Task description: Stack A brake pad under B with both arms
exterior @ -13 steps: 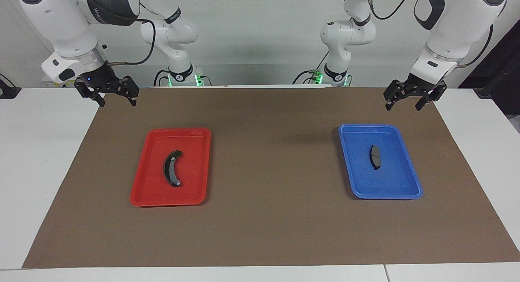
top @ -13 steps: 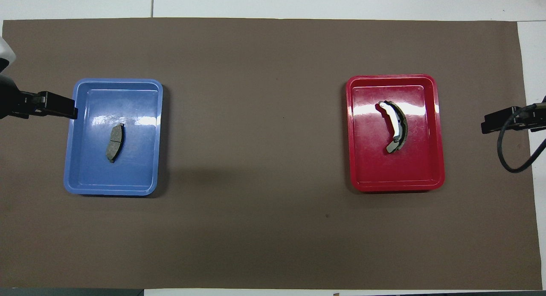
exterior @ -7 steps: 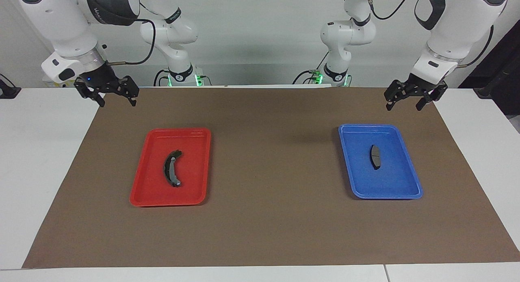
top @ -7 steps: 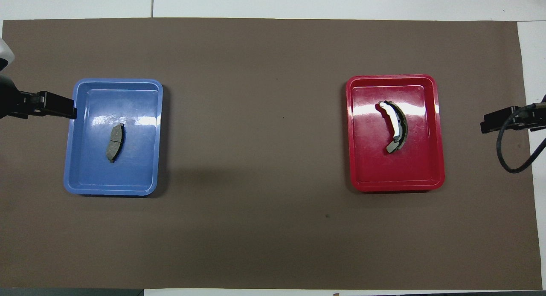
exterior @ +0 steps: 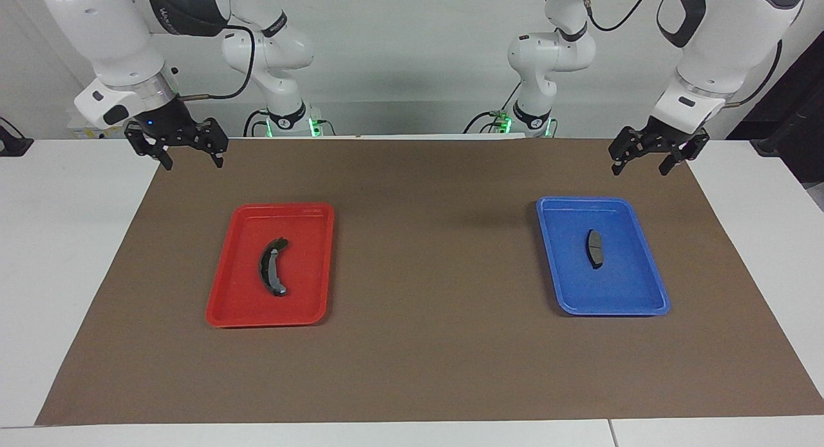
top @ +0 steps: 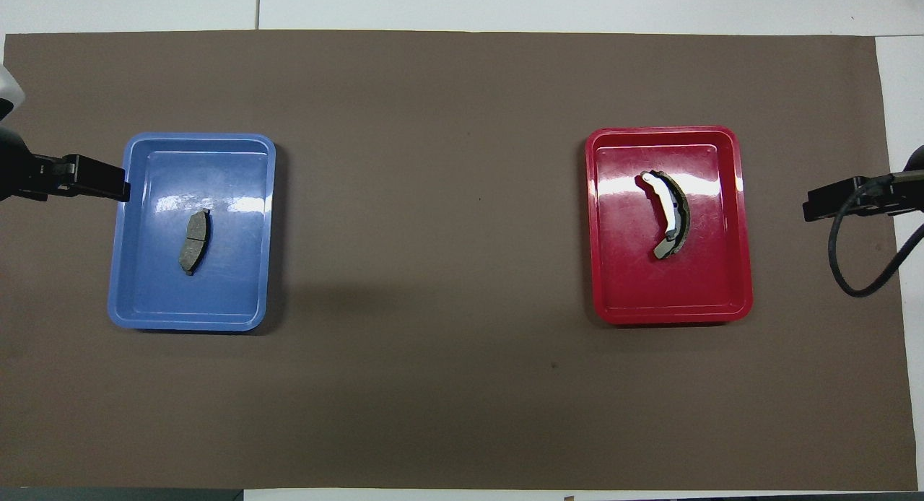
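Observation:
The short, stubby A brake pad (exterior: 594,248) lies in the blue tray (exterior: 650,286) toward the left arm's end of the table; it also shows in the overhead view (top: 193,242). The long crescent B (exterior: 273,275) lies in the red tray (exterior: 238,305) toward the right arm's end; it also shows in the overhead view (top: 671,214). My left gripper (exterior: 638,169) hangs open and empty over the mat, above the blue tray's robot-side edge, and shows in the overhead view (top: 97,183). My right gripper (exterior: 194,163) hangs open and empty over the mat's edge, apart from the red tray, and shows in the overhead view (top: 830,202).
A brown mat (exterior: 425,344) covers most of the white table (exterior: 58,254). The blue tray (top: 123,270) and red tray (top: 743,270) lie far apart on it. A black cable (top: 841,270) loops below the right gripper.
My right gripper has shifted slightly inward over the mat's edge toward the red tray. The left gripper, both pads and both trays have not moved.

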Robot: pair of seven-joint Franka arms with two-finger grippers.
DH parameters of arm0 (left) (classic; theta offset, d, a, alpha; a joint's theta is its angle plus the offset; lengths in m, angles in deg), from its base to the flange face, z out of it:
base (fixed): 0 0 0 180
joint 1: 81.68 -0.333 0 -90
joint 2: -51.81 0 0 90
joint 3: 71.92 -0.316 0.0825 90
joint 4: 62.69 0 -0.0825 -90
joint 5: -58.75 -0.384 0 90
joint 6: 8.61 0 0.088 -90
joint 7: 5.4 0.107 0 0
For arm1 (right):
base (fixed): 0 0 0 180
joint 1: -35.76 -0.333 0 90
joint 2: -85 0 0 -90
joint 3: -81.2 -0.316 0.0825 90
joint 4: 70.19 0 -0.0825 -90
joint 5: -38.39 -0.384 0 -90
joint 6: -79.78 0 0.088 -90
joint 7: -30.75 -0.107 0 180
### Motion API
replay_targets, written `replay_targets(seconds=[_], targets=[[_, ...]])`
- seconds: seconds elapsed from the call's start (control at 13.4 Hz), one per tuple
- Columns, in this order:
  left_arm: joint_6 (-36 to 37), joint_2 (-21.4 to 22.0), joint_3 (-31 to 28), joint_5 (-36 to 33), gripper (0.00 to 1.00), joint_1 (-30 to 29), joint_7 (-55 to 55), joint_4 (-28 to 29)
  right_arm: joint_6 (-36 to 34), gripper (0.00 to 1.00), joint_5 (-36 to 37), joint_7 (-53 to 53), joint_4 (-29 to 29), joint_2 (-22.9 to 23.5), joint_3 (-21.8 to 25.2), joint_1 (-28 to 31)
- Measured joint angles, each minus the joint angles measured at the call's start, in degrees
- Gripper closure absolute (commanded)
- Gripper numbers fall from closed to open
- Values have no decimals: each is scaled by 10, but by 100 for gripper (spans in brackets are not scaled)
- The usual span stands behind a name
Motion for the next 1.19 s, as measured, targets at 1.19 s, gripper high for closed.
replay_targets(seconds=[1.19], targets=[[-199, -11, -49, 0, 2, 0, 74, 201, 112, 1, -1, -86, -23, 141, -43, -34]])
